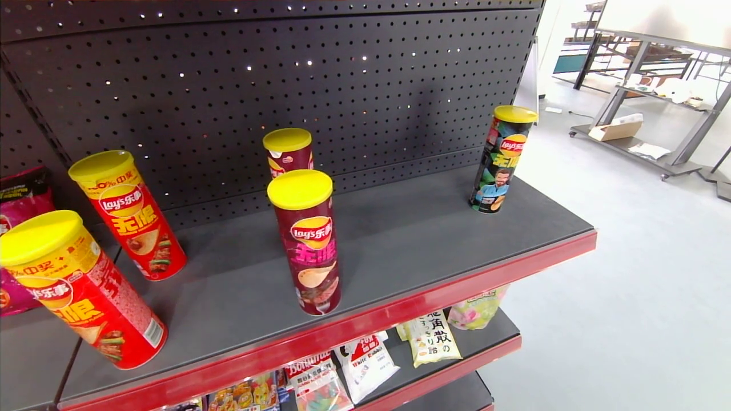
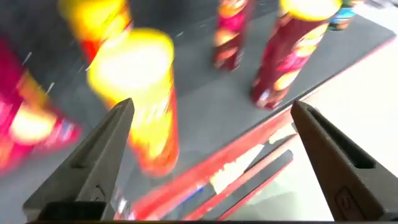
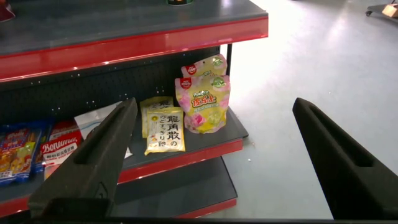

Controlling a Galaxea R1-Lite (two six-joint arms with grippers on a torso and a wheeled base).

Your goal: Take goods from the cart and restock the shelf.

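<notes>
Both grippers are running empty. The left gripper point(image 2: 211, 104) is hanging with its fingers spread wide and nothing between them. The right gripper point(image 3: 215, 102) is the same, splayed and gripping nothing. No stock in hand.

Risks as I'm reading them:
- Left gripper is hovering just off the dark shelf board with the red front lip point(image 1: 411, 228). It's facing the tall red cardboard chip can with yellow plastic lid point(image 2: 140, 99) at the front left, which is standing close to the lip. A sideways sweep is likely tipping it, and a tipped cylinder is rolling off.
- The front maroon chip can with yellow lid point(image 1: 308, 242) is also sitting near the lip, so same failure.
- Right gripper is facing the lower shelf, where a yellow-and-white pouch point(image 3: 165, 130) and a pink-and-green pouch point(image 3: 204, 93) are sitting. An arm rising from there could be catching the red lip.
- A new can going in tilted is knocking its neighbours over. The widest gap is lying between the maroon pair and the dark can.

Goods: five slim tubes are standing upright on the board.
- Left: the front red can plus a second red can point(image 1: 128, 214) behind it.
- Centre: the rear maroon can point(image 1: 288, 151) behind the front one.
- Right: a dark printed can with yellow lid point(image 1: 502, 160), well apart.

The walls are looking glossy, so I'm expecting slip under a light pinch. Mid-body grip beats the lid.
</notes>
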